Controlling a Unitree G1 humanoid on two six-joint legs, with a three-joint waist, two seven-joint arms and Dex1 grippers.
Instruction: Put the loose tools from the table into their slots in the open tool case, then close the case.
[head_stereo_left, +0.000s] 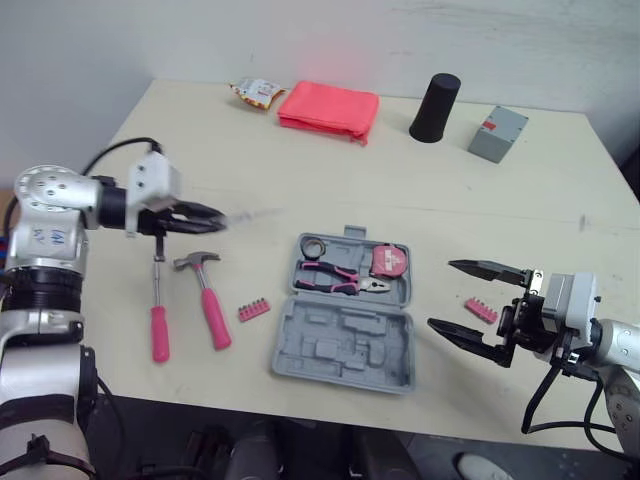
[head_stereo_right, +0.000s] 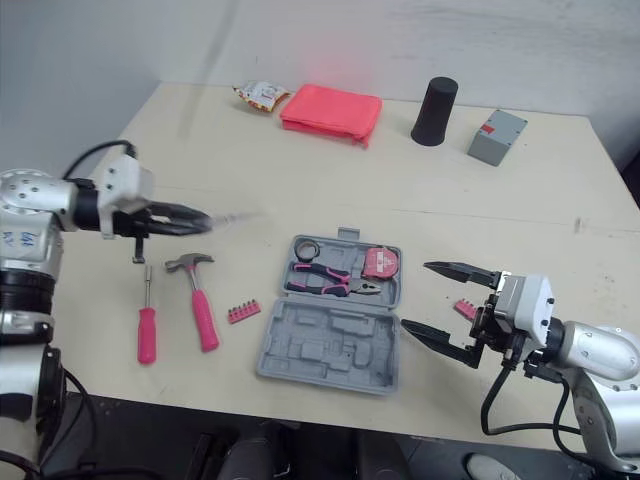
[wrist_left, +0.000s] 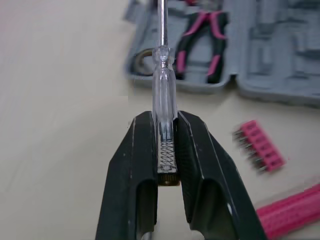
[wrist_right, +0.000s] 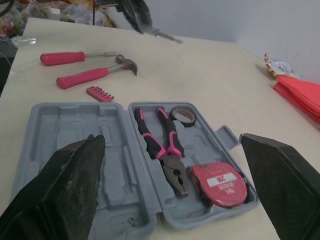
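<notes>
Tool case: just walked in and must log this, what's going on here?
The left gripper holds a clear screwdriver in shut jaws, left of the open tool case. The right gripper hovers open-jawed on the case's right. The pliers and tape measure sit in the case; hammer, pink screwdriver and two bit strips lie on the table.
</notes>
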